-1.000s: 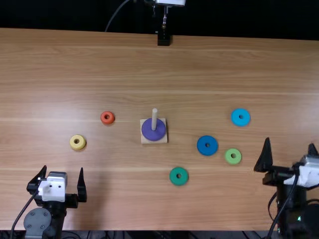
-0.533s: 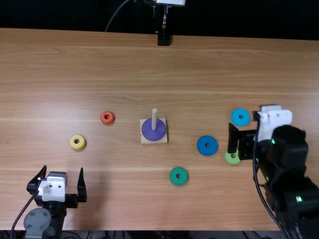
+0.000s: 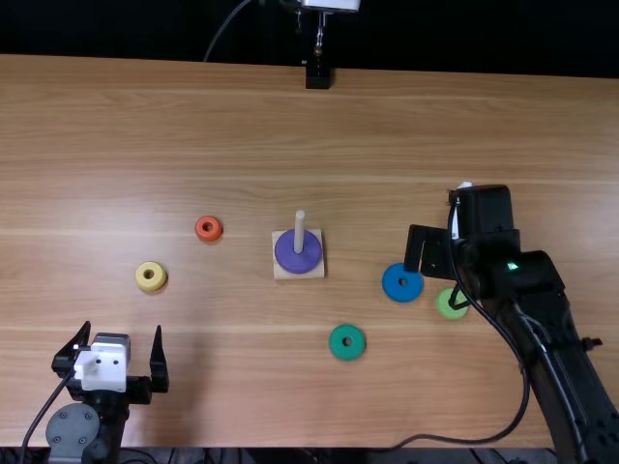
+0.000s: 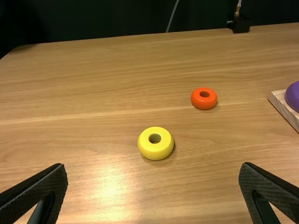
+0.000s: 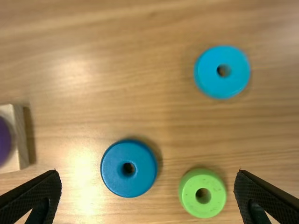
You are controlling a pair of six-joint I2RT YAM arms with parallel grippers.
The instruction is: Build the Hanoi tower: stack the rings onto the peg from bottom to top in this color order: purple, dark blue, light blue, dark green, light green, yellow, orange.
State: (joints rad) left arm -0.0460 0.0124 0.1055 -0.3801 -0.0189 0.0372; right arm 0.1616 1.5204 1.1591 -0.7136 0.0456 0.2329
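Wood near edge: the left gripper (image 3: 122,333) is over the table (image 3: 242,396) just beyond this edge; a black cable (image 3: 527,387) of the right arm (image 3: 551,319) curves down to the edge.
Left gripper fingers: they stand wide; in its wrist view, the yellow ring is seen in the space between.
Dark green ring: it lies flat (image 3: 347,356), nearer than the peg, with bare wood around it.
Light green ring: on the table (image 3: 445,305), partly covered by the right gripper (image 3: 435,263).
Dark blue ring: on the table (image 3: 395,287), just beside the light green one, apart from it; the gripper covers a small part of its far side.
Right gripper fingers: wide apart; its wrist view shows both these rings whole, with their holes.
Yellow ring: flat on the wood (image 3: 151,287), between the left gripper and the orange ring.
Peg: upright (image 3: 300,232) in its square base (image 3: 317,274); the purple ring (image 3: 298,263) is around it, at the bottom.
Orange ring: on the table (image 3: 208,238), left of the base.
Light blue ring: the right wrist view gives it (image 5: 211,77), flat, farther than the dark blue one.
Far part: wide open wood; a black block (image 3: 317,75) stands at the far edge.
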